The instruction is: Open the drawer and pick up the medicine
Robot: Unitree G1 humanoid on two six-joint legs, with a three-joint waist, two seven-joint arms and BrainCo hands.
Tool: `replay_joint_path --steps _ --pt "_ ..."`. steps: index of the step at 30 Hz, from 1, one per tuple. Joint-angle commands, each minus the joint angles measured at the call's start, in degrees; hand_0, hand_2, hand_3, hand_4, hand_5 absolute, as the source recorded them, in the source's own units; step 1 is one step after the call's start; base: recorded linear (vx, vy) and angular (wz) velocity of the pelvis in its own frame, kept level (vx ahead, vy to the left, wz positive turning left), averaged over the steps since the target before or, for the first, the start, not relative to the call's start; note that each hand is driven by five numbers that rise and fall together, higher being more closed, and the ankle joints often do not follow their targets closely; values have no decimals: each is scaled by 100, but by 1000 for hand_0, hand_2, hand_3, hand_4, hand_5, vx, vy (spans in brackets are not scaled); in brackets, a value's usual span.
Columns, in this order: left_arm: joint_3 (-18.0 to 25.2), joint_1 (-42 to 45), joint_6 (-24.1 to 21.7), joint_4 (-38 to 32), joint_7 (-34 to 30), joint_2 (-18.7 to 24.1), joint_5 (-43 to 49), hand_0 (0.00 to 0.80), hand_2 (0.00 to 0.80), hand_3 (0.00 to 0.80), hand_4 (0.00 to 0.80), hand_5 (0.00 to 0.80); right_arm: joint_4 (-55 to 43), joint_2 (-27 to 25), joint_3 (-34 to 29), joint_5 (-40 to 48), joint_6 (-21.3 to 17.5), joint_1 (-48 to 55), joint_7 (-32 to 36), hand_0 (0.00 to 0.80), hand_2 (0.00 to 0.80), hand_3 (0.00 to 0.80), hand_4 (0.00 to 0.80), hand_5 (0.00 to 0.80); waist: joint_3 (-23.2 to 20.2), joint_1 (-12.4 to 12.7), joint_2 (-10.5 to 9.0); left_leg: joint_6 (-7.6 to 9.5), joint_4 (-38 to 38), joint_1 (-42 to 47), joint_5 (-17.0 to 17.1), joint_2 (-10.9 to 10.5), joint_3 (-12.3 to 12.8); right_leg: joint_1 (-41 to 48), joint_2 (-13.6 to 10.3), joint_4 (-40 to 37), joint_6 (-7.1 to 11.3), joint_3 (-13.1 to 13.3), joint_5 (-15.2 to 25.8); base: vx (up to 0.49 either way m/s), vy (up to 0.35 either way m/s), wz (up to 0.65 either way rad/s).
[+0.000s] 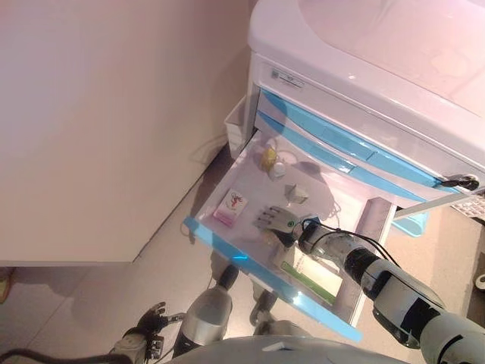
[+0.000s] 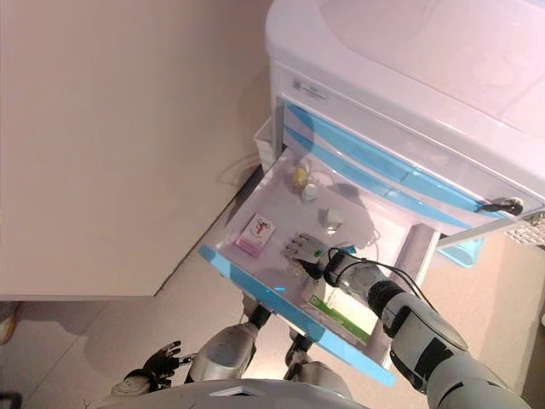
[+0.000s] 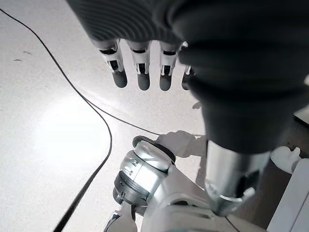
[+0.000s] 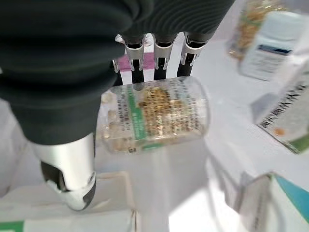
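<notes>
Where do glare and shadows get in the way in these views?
Left wrist view: a bright glare patch washes out the floor beyond the left hand. Left eye view: the cabinet top shines pale, and the right hand throws a small shadow inside the open drawer. Right wrist view: the clear pill bottle shows highlights, with its shadow on the drawer floor beside it.

The open drawer [image 1: 250, 220] is viewed from above by both head cameras. The floor [image 3: 48, 135] is faced by the left wrist camera; a bottle [image 4: 154, 113] is seen very closely by the right.
</notes>
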Motion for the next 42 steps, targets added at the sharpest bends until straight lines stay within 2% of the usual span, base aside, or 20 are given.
replay_joint_path --steps 1,7,8,10,20,31,34,42 --pt "-312 9 -44 89 -43 104 -53 0 0 0 0 0 -104 -22 292 -49 -74 -317 -302 0 0 0 0 0 -65 80 106 108 -449 10 30 -282 -265 218 73 571 239 -89 -501 -10 -8 3" --pt "-300 20 -75 79 -84 115 -93 0 0 0 0 0 -90 -34 323 -103 -85 -278 -376 0 0 0 0 0 -32 89 111 101 -451 -42 51 -286 -275 187 74 558 242 -109 -492 0 0 0" --pt "-305 19 -92 80 -86 118 -111 0 0 0 0 0 -86 -38 326 -70 -79 -284 -366 60 60 60 60 60 -25 89 111 100 -453 -49 54 -283 -277 178 74 556 242 -109 -490 0 0 0" --pt "-311 1 -101 79 -90 121 -118 0 0 0 0 0 -53 -13 339 -50 -47 -291 -363 800 800 800 800 800 -7 95 113 101 -458 -45 56 -276 -270 175 77 559 242 -103 -488 0 0 0" --pt "-280 -30 -126 124 -113 153 -136 0 0 0 0 0 -61 -107 331 49 -297 -333 -631 800 800 800 800 800 -32 55 56 114 -468 -60 49 -270 -243 156 89 536 258 -76 -467 0 0 0" --pt "-108 46 -124 184 -95 190 5 0 0 0 0 0 -563 -499 144 580 -229 -420 -952 800 800 800 800 800 -171 -59 -98 114 -481 64 -16 -201 -121 226 130 513 283 42 -444 6 -7 -2" --pt "-23 78 -63 156 -86 204 71 0 0 0 0 0 -1054 -705 19 1095 -188 -444 -974 800 800 800 800 800 -214 -137 -152 114 -484 117 -37 -169 -49 246 147 506 300 102 -421 14 -10 -9" --pt "220 240 27 157 -40 144 149 0 0 0 0 0 -3253 -1437 -749 2742 -121 -190 -518 800 800 800 800 800 -388 -552 -219 151 -488 327 -164 -111 233 293 187 513 329 442 -382 17 17 -22"
